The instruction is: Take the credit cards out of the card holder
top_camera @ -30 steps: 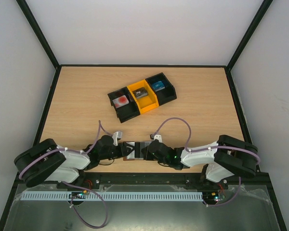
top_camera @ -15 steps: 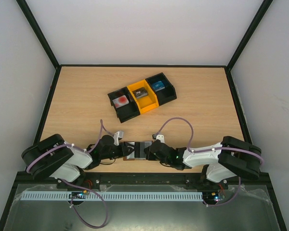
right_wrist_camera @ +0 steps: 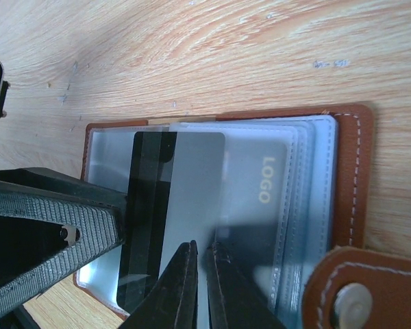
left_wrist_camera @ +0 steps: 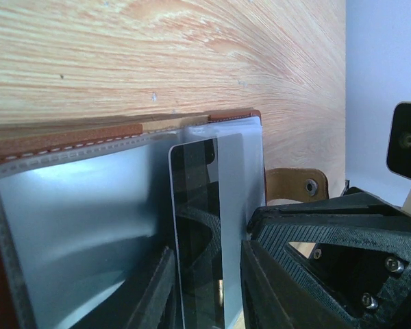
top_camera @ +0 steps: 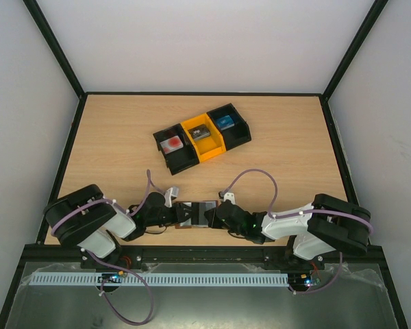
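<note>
The brown leather card holder (top_camera: 205,205) lies open near the table's front edge, between both grippers. A grey card (right_wrist_camera: 192,178) with a dark stripe and "LOGO" sticks about halfway out of a clear sleeve (right_wrist_camera: 308,185), towards the left. My right gripper (right_wrist_camera: 204,248) is shut, its tips resting on the card at the sleeve's mouth. My left gripper (left_wrist_camera: 207,253) is open, with the card's (left_wrist_camera: 205,205) free end between its fingers. The holder's leather edge (left_wrist_camera: 68,133) and strap tab (left_wrist_camera: 294,185) show behind it. In the top view the left gripper (top_camera: 179,214) and right gripper (top_camera: 214,214) almost meet.
A row of three bins stands mid-table: a black one (top_camera: 181,161) holding a red-and-white item, an orange one (top_camera: 211,149) holding a dark grey flat piece, and a black one (top_camera: 241,131) holding a blue piece. Black frame rails edge the table.
The left arm's shoulder and elbow have swung right, closer to the holder. Both grippers stay at the holder, which has barely moved.
</note>
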You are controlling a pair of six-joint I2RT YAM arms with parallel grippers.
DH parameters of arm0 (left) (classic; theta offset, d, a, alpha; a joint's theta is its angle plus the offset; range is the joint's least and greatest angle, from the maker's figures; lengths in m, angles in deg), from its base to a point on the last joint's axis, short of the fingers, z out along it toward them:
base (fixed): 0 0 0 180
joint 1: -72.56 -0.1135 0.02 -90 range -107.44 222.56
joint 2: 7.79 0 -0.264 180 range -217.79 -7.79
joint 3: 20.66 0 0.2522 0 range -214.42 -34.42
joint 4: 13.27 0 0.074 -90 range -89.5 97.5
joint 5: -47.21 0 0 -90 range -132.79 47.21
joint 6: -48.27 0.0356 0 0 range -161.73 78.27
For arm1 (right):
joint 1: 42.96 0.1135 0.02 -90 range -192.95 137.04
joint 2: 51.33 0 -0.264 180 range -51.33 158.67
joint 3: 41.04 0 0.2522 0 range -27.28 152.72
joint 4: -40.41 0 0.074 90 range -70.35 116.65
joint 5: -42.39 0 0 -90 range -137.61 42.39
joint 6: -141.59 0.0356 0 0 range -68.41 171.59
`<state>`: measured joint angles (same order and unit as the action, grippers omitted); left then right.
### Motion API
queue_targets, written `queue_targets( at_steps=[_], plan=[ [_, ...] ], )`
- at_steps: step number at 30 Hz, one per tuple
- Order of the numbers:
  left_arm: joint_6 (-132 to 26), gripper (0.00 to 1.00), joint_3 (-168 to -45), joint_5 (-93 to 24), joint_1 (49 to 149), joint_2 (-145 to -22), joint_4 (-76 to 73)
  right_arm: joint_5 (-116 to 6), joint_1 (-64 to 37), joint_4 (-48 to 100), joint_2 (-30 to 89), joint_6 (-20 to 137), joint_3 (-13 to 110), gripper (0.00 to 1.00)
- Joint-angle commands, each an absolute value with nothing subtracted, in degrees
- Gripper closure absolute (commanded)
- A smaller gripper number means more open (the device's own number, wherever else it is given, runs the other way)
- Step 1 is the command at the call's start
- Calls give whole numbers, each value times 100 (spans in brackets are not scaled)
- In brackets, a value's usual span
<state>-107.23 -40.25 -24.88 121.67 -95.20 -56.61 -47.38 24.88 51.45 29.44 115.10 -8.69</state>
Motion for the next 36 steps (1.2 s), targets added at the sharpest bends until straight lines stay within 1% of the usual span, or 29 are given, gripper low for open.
queue_targets(
  at_steps=[1, 7, 11, 15, 22, 28, 32, 36],
  plan=[
    [-10801, 73, -3990, -2511, 12205, -9638, -5773, -4782, 2472, 4506, 3193, 11618, -1208, 92],
    [-10849, 97, -3984, -2530, 12200, -9576, -5746, -4697, 2472, 4438, 3199, 11628, -1221, 92],
    [-10952, 97, -3966, -2520, 12094, -9424, -5347, -4569, 2472, 4332, 3191, 11652, -1213, 92],
    [-10952, 97, -3842, -2545, 11939, -8986, -4932, -4460, 2472, 4205, 3201, 11655, -1193, 92],
    [-10761, 97, -3877, -2783, 11759, -7557, -3583, -4407, 2472, 4034, 3245, 11482, -1009, 91],
    [-10576, 97, -4136, -3299, 11714, -6065, -1889, -4236, 2481, 3614, 2908, 10916, -523, 86],
    [-10626, 97, -4145, -3462, 11623, -5322, -1322, -4030, 2481, 3418, 2454, 10413, -252, 82],
    [-10679, 97, -4164, -3487, 11537, -4824, -969, -3759, 2580, 3559, 2034, 9615, -96, 78]
  ],
)
